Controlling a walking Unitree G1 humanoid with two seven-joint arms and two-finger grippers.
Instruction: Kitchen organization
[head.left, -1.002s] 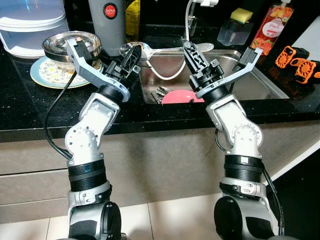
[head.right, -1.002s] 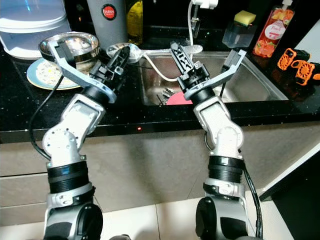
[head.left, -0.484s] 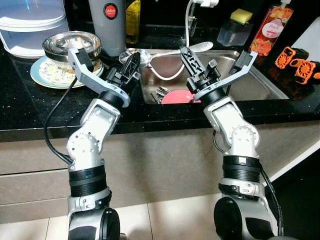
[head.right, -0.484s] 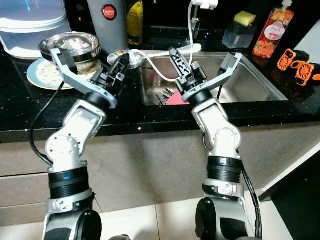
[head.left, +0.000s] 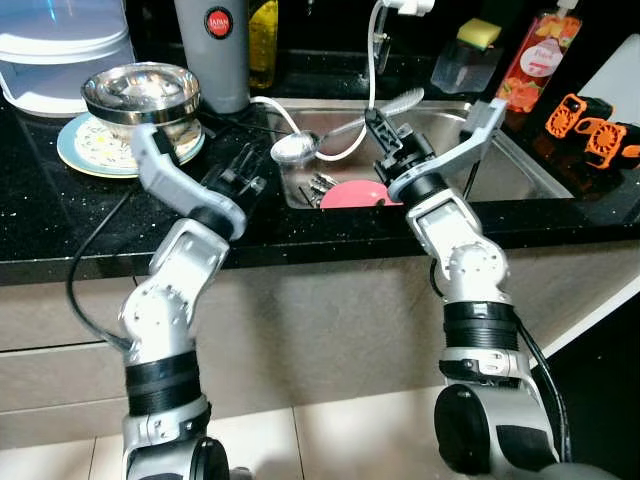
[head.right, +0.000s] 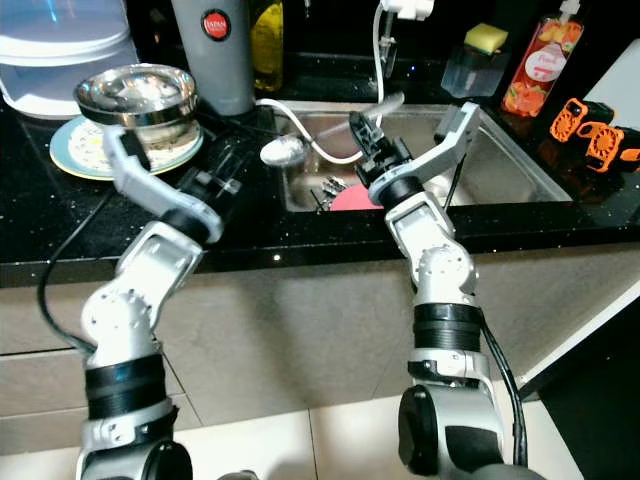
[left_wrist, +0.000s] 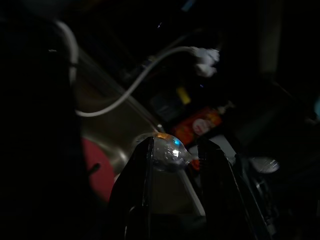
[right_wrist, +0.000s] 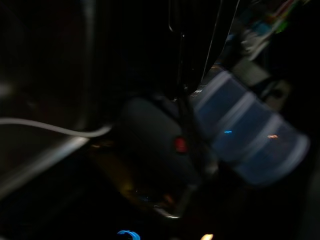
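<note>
A silver ladle (head.left: 293, 148) hangs over the left edge of the sink (head.left: 520, 165), bowl toward the left, its long handle rising to the right. My right gripper (head.left: 383, 128) is shut on the handle near its middle. My left gripper (head.left: 250, 172) sits lower over the black counter, a little left of the ladle's bowl, open and holding nothing. In the dark left wrist view the ladle's bowl (left_wrist: 167, 151) shines just beyond my two spread fingertips (left_wrist: 143, 150).
A steel bowl (head.left: 140, 92) rests on a patterned plate (head.left: 85, 150) at the counter's left, beside a grey canister (head.left: 212, 50) and a clear container (head.left: 60, 50). The sink holds a pink plate (head.left: 350, 195) and cutlery. A soap bottle (head.left: 525, 65) and orange gadgets (head.left: 590, 125) stand right.
My left gripper has let go of the ladle's bowl and drawn back and down toward the counter edge. The right gripper closed on the handle, and the ladle's bowl has dropped lower and rightward.
</note>
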